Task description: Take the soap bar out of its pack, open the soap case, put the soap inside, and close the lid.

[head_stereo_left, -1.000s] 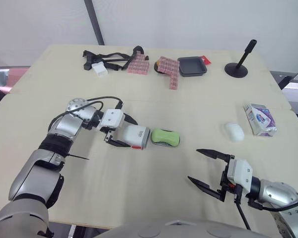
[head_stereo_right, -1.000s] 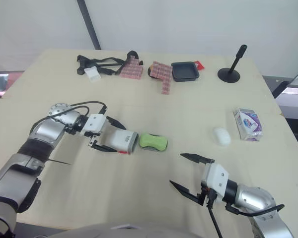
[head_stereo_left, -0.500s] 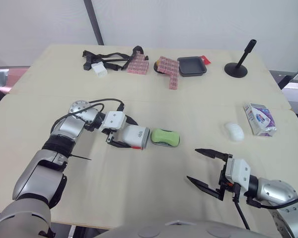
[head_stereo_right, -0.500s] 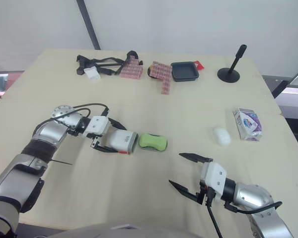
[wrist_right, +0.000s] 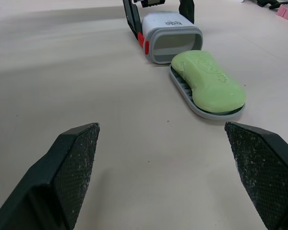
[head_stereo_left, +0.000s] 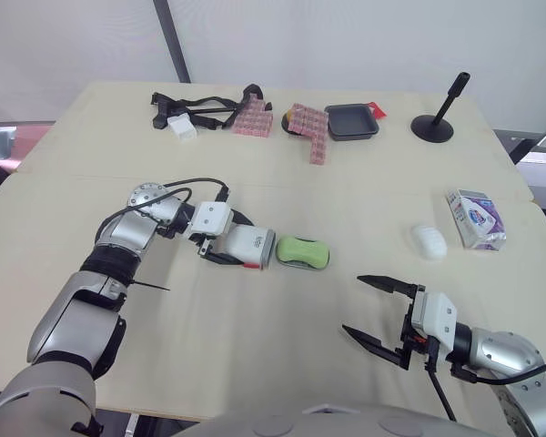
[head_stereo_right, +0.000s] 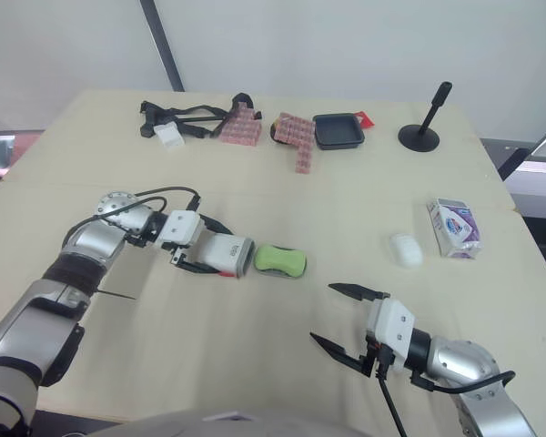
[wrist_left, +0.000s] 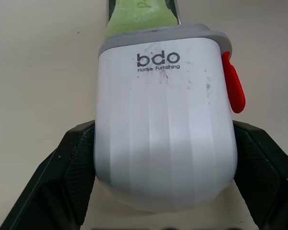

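Observation:
A white soap case cover [head_stereo_left: 248, 248] with a red latch lies on its side at the table's middle left, and my left gripper [head_stereo_left: 239, 243] is shut on it; its black fingers [wrist_left: 72, 172] press both flanks. The cover's open mouth [wrist_right: 175, 42] faces a green soap [head_stereo_left: 303, 250], which lies on the case's grey ribbed tray [wrist_right: 201, 109] right in front of it. To the right lie a white oval bar [head_stereo_left: 429, 241] and a purple-and-white soap pack [head_stereo_left: 476, 218]. My right gripper [head_stereo_left: 355, 304] hovers open near the front edge, holding nothing.
Along the far edge sit black straps [head_stereo_left: 200, 107] with a small white box [head_stereo_left: 182, 128], pink block clusters [head_stereo_left: 253, 119] [head_stereo_left: 311, 129], a shallow black dish [head_stereo_left: 352, 121] and a black stand [head_stereo_left: 434, 126]. Bare tabletop lies between the green soap and my right gripper.
My left gripper has crept slightly toward the green soap with the cover, turning it more in line with the tray. The right gripper has hardly moved.

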`<state>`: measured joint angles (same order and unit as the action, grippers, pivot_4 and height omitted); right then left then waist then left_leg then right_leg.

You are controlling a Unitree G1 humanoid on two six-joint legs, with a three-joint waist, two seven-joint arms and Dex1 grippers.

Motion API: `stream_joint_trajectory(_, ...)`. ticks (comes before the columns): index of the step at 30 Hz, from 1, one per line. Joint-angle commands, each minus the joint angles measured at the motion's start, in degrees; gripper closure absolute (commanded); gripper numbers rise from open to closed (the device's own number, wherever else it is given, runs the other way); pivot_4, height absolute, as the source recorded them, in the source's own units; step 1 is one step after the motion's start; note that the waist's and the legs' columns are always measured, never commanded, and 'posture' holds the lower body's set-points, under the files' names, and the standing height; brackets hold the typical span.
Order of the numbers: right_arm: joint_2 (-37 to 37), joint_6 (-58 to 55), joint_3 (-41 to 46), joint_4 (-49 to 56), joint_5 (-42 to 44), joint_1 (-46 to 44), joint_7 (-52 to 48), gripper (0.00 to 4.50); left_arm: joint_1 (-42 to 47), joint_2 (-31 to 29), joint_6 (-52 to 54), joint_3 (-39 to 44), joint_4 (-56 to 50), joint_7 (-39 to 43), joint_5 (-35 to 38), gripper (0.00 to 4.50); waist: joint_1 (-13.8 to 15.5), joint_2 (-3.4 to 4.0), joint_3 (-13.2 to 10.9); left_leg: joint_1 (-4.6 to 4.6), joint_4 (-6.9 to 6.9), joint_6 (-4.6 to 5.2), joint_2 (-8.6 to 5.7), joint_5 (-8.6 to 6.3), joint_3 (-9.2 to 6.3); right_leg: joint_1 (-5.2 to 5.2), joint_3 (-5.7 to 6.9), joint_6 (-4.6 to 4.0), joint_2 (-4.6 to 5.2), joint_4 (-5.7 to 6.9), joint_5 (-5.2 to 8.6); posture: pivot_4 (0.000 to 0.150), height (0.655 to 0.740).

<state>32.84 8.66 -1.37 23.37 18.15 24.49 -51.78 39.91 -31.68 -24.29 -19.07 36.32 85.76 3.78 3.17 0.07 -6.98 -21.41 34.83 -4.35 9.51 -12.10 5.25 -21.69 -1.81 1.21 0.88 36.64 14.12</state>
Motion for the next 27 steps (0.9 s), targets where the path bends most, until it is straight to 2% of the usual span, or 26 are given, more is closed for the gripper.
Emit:
stream_joint_trajectory(1, 0.8, 0.3, 0.8, 1.5, 0.8, 0.0, -0.2, 0.0, 0.9, -0.5, -1.8, 1.2, 0.4, -0.2, -0.2, 1.05, 0.0, 0.0, 0.0, 0.0, 0.0, 0.0, 0.0, 0.0, 0.0, 0.0, 0.0, 0.0, 0.0, 0.0, 0.0, 0.15, 0.74)
stream_joint_trajectory(4, 2.4, -3.2, 2.2, 3.1, 3.8, -0.6, -0.7, 0.0, 0.3, -1.1, -1.7, 2.1, -0.7, -0.1, 1.0, 1.05, 0.0, 0.0, 0.0, 0.0, 0.0, 0.0, 0.0, 0.0, 0.0, 0.0, 0.0, 0.0, 0.0, 0.0, 0.0, 0.15, 0.74)
stream_joint_trajectory(7, 7.0, -10.5, 4.8, 7.0, 8.8, -3.1, -1.5, 0.0, -1.2, -2.5, -0.2, 3.0, -3.9, 0.4, 2.5, 1.05, -0.1, 0.03, 0.0, 0.01, 0.0, 0.0, 0.0, 0.0, 0.01, 0.0, -0.03, 0.0, 0.0, -0.01, 0.0, 0.15, 0.74)
stream_joint_trajectory(10, 10.9, -19.5, 5.0, 7.5, 11.0, -12.1, -0.3, 0.0, -3.8, -4.0, 1.6, 3.4, -8.5, 0.5, 3.5, 1.05, -0.5, 0.03, 0.0, 0.04, -0.03, -0.03, 0.01, 0.02, 0.01, 0.03, -0.02, 0.01, -0.01, -0.01, 0.0, 0.15, 0.74)
stream_joint_trajectory(14, 12.6, -32.7, -2.5, 4.9, 7.9, -30.6, 1.1, 0.0, -9.2, -5.3, 7.3, 4.5, -18.0, -1.0, 5.4, 1.05, -1.1, 0.08, -0.1, 0.22, -0.08, -0.11, 0.0, 0.09, 0.03, 0.15, -0.04, 0.0, -0.01, 0.03, 0.0, 0.15, 0.74)
stream_joint_trajectory(16, 12.5, -37.2, -6.5, 4.6, 6.2, -36.0, 1.1, 0.0, -11.5, -5.8, 9.7, 5.0, -21.3, -2.3, 5.8, 1.05, -0.6, 0.1, -0.1, 0.21, -0.2, -0.18, 0.03, 0.15, -0.01, 0.15, 0.03, -0.02, -0.05, -0.01, 0.01, 0.15, 0.74)
stream_joint_trajectory(22, 8.9, -47.4, -16.9, 2.3, 2.6, -48.5, 1.3, 0.0, -17.0, -7.2, 13.9, 5.1, -29.0, -5.0, 6.2, 1.05, 0.2, 0.14, -0.1, 0.01, -0.03, -0.17, 0.03, 0.15, -0.03, -0.02, 0.22, -0.01, -0.09, 0.02, 0.01, 0.15, 0.74)
stream_joint_trajectory(27, 5.8, -53.0, -21.7, 0.6, 0.5, -53.5, 2.1, 0.0, -20.6, -7.9, 17.1, 5.2, -34.4, -6.8, 6.3, 1.05, 0.7, 0.15, -0.1, 0.02, -0.04, -0.2, 0.07, 0.15, -0.03, -0.03, 0.28, -0.01, -0.06, -0.01, 0.01, 0.15, 0.74)
